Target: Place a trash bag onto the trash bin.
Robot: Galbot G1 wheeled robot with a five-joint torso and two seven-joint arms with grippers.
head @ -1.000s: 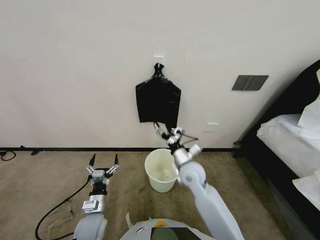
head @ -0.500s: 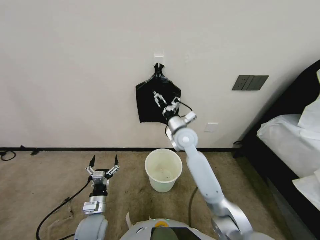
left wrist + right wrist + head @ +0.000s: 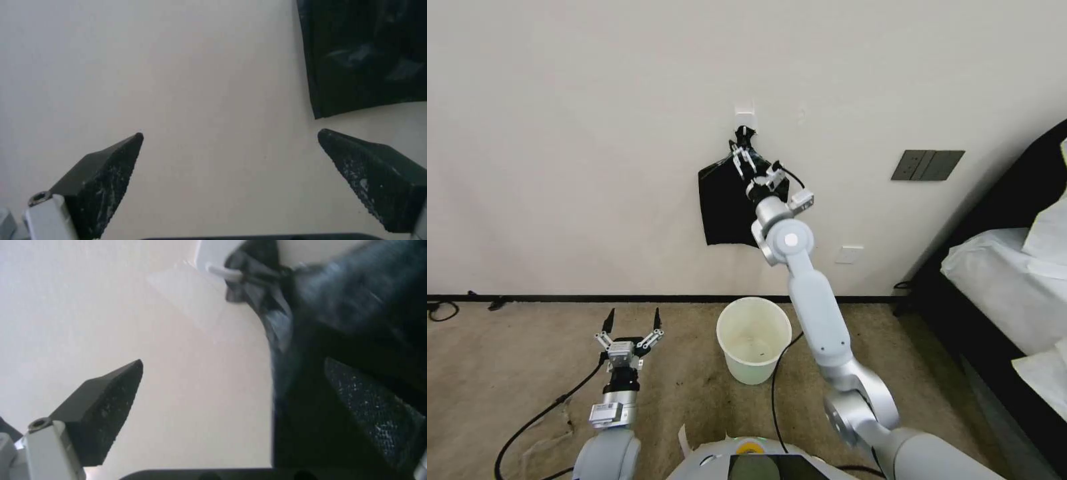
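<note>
Beige carpet (image 3: 487, 373) ran to the wall, where the trash bag (image 3: 727, 207) hung from a hook (image 3: 222, 272). Up at its knotted neck sat the right gripper (image 3: 754, 163), fingers spread wide, holding nothing. Below stood the trash bin (image 3: 754, 340); the left gripper (image 3: 631, 325) hovered low, fingers wide.

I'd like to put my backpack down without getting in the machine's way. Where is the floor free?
The carpet right of the trash bin, toward the bed, looks bare. Left of the bin it is crowded: the open left gripper hovers there above a cable. Around the hanging bag bunch the right gripper is working.
</note>
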